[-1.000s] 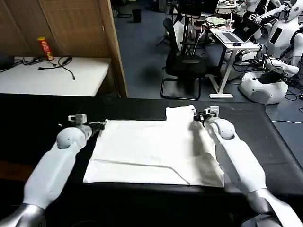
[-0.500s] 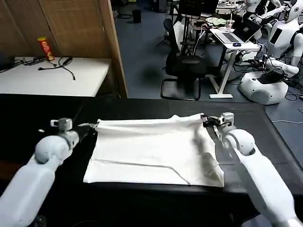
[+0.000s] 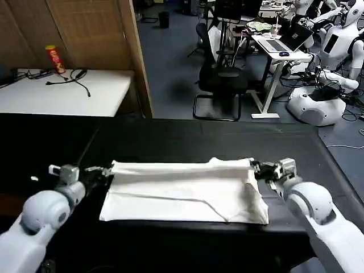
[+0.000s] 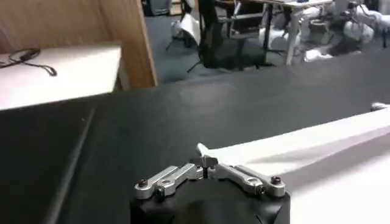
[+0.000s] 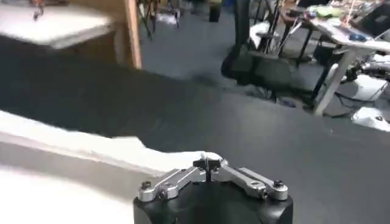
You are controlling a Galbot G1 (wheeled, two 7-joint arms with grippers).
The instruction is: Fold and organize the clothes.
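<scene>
The white T-shirt lies on the black table, its far half lifted and drawn toward me as a raised fold. My left gripper is shut on the shirt's far left corner. My right gripper is shut on the far right corner. Both pinch the cloth at fingertip level just above the table. In the left wrist view and the right wrist view the jaws are closed with white fabric between them. The side of the shirt that shows is plain.
The black table reaches bare beyond the shirt to its far edge. Behind it stand a white desk with cables and a red can, a wooden partition, an office chair and other robots at the right.
Both grippers have pulled the shirt's far edge toward me and spread outward. The fold has come from the table's far part to about the shirt's middle.
</scene>
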